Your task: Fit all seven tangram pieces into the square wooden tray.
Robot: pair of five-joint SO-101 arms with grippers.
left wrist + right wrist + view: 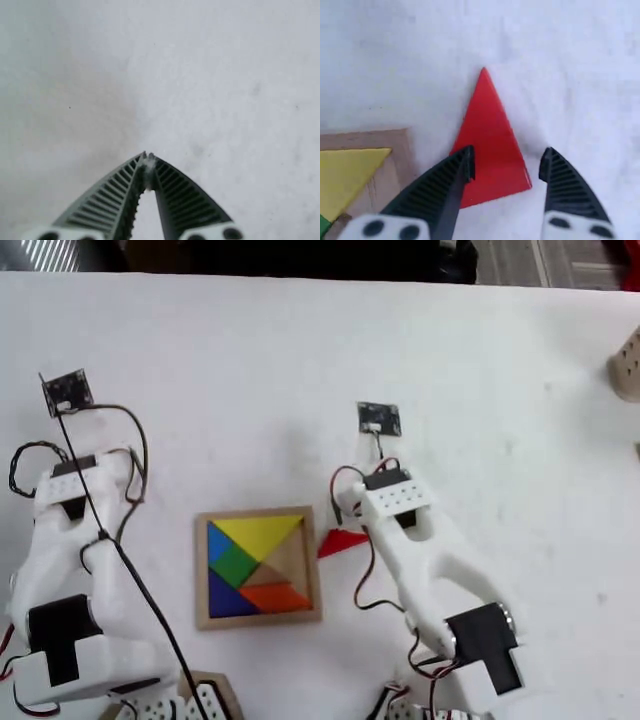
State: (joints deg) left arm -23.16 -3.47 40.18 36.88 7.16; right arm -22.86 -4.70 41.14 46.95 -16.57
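Right gripper (507,152): jaws apart, low over red triangle (490,135). Triangle flat on table (225,75), just beside tray (258,618). Left gripper (148,157): jaws together, over table.

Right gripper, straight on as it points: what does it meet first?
Probably the red triangle, flat on the table beside the tray; the open right gripper straddles its wide end. Depth is unclear.
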